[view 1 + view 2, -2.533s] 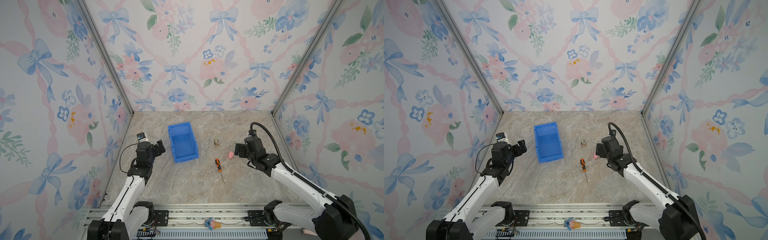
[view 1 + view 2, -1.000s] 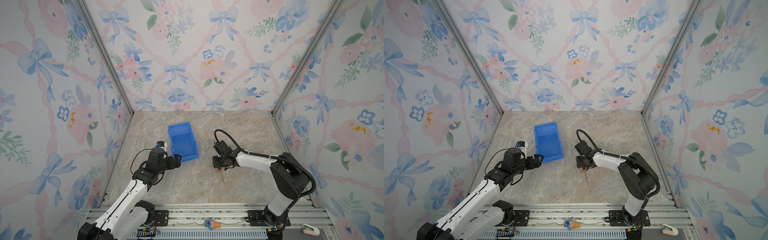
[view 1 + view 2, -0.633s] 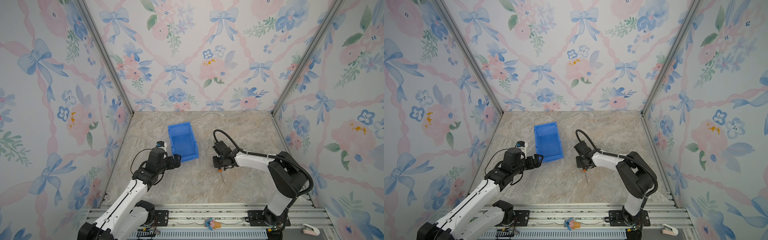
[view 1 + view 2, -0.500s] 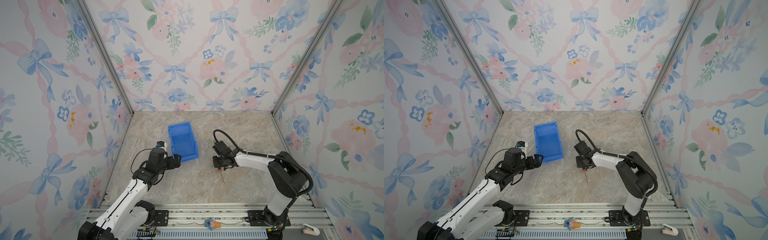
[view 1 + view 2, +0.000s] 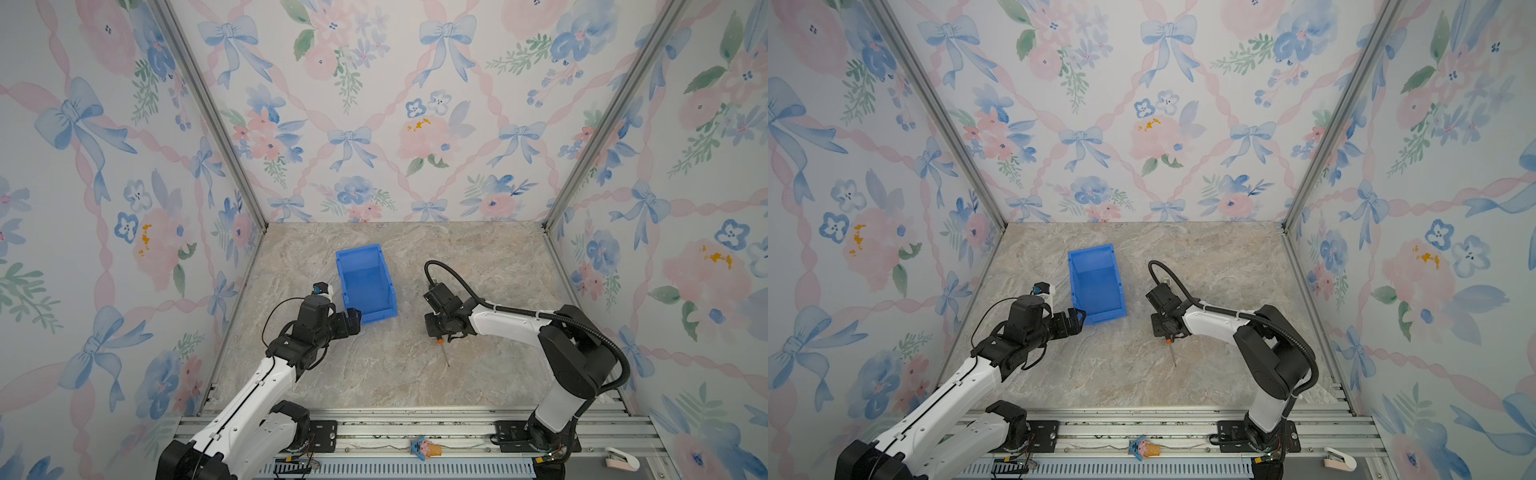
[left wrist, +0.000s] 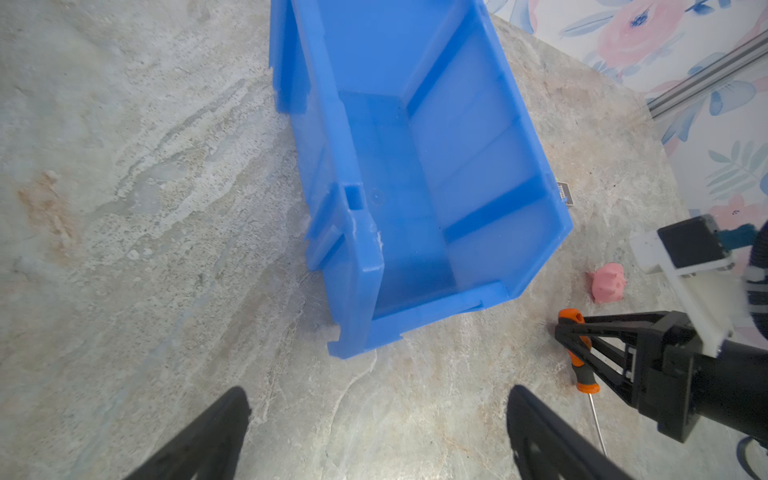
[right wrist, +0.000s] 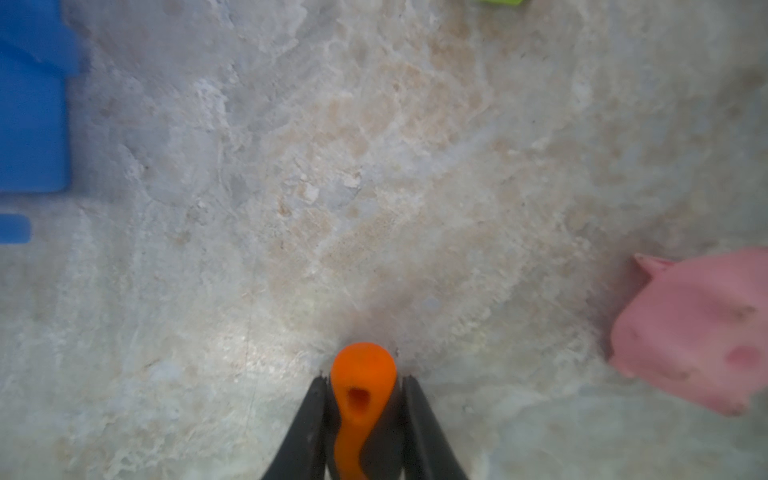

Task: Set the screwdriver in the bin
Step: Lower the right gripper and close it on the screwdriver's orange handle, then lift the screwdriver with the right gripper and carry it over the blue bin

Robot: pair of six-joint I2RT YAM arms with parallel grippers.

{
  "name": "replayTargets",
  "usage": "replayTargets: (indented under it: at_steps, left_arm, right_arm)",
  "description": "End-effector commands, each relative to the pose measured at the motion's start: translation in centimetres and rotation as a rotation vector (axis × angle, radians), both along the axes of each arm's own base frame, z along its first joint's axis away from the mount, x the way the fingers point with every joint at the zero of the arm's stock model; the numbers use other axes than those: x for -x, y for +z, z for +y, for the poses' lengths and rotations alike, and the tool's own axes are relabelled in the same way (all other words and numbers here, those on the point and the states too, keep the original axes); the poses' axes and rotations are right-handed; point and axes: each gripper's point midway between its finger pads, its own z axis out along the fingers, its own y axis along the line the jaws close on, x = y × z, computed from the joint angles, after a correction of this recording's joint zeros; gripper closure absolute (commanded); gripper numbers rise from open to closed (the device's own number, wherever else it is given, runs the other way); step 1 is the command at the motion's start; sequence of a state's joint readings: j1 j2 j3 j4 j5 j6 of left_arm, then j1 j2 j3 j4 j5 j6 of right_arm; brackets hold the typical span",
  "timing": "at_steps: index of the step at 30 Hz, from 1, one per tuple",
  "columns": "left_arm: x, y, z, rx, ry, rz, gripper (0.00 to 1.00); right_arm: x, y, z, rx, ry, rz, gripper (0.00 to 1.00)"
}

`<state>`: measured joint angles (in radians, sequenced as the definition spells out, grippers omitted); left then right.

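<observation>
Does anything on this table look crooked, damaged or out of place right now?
The bin sits slightly askew to the edges of the table, and its rim has a whitish scuff by the low front corner. A small colourful toy lies on the front rail, off the table. Nothing looks spilled.

bin: bright blue, upright, low front facing near | screwdriver: orange-black handle, grey shaft pointing near, on tabletop right of bin, handle clamped by right end effector
</observation>
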<state>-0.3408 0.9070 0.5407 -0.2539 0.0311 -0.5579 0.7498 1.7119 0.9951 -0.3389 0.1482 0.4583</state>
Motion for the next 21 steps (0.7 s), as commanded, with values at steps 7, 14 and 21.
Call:
replayTargets:
  at_steps: [7, 14, 21]
  left_arm:
    - [-0.6, -0.3, 1.4, -0.046, 0.037, 0.003, 0.02]
    - [-0.7, -0.1, 2.5, -0.032, 0.071, -0.009, 0.02]
    - [-0.4, 0.0, 3.2, -0.027, 0.083, -0.021, 0.03]
  right_arm:
    - [0.3, 9.6, 1.5, -0.049, 0.044, -0.155, 1.0]
    - [0.1, 15.9, 5.1, -0.103, 0.102, -0.221, 1.0]
    - [-2.6, 19.6, 11.4, -0.241, 0.114, -0.232, 1.0]
